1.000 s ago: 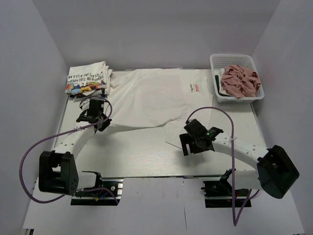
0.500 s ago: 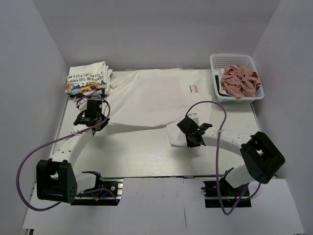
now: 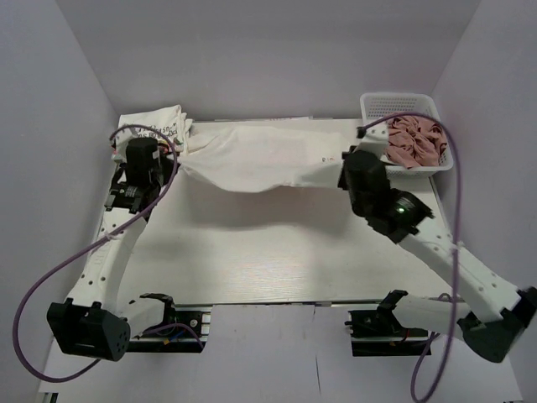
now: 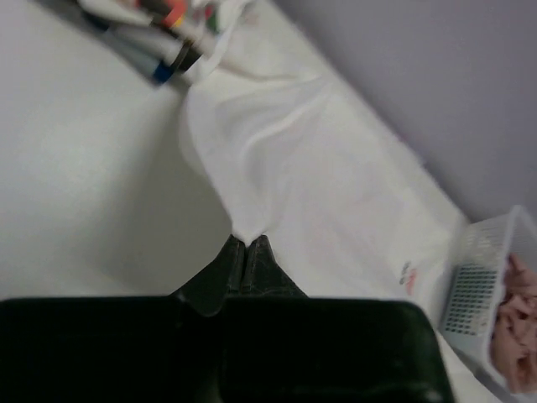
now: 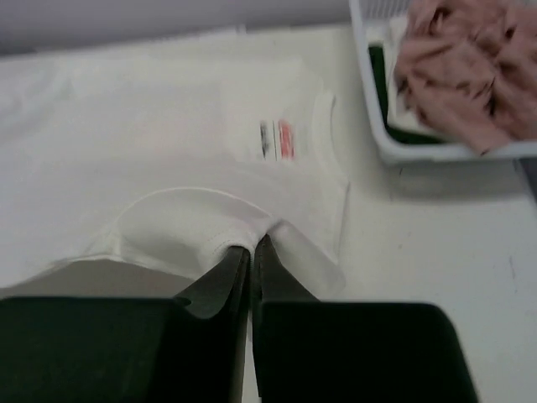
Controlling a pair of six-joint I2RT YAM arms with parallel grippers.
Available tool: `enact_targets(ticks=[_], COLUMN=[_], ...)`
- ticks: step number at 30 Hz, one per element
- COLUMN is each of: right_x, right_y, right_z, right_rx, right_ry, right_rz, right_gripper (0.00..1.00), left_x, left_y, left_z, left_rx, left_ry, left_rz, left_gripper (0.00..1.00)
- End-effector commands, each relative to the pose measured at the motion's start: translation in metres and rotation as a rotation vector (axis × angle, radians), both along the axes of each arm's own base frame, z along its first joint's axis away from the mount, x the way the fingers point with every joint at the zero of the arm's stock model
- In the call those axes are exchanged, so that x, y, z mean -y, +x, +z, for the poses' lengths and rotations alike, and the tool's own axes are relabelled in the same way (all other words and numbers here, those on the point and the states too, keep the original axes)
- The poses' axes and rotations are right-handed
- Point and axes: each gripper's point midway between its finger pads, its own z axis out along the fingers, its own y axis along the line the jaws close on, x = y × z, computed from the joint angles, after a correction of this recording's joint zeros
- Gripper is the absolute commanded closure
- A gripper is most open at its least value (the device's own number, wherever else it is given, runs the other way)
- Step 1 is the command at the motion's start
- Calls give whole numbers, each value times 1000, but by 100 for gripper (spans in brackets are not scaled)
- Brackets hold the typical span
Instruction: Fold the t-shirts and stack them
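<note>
A large white t-shirt with a small red logo print hangs stretched across the back of the table. My left gripper is shut on its left corner, and in the top view the left gripper sits beside the folded stack of t-shirts. My right gripper is shut on a bunched hem of the same shirt, and the right gripper is just left of the basket. A dusty pink t-shirt lies crumpled in the basket, with a dark green cloth under it.
The white mesh basket stands at the back right corner, close to my right wrist. The folded stack occupies the back left corner. Grey walls close in the back and both sides. Purple cables loop off both arms.
My right gripper closed on the shirt's near edge. Both arms then rose and moved toward the back, carrying the shirt's near part off the table.
</note>
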Motion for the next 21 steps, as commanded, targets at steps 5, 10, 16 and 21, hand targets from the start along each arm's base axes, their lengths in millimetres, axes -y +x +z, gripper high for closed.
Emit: enact_targets(ticks=[5, 10, 16, 21], right_x=[50, 94, 126, 167], right_y=[-20, -58, -111, -167], right_z=[185, 291, 374, 431], right_rx=[420, 635, 848, 1055], right_ry=[21, 3, 11, 33], right_rz=[-22, -47, 30, 34], right_gripper=[100, 100, 100, 100], left_x=[-1, -9, -10, -11], left_y=[-13, -50, -110, -171], left_z=[157, 241, 328, 387], left_rx=[321, 480, 662, 841], left_ry=[30, 81, 95, 107], left_rz=[-48, -62, -106, -143], left_gripper=[100, 100, 100, 100])
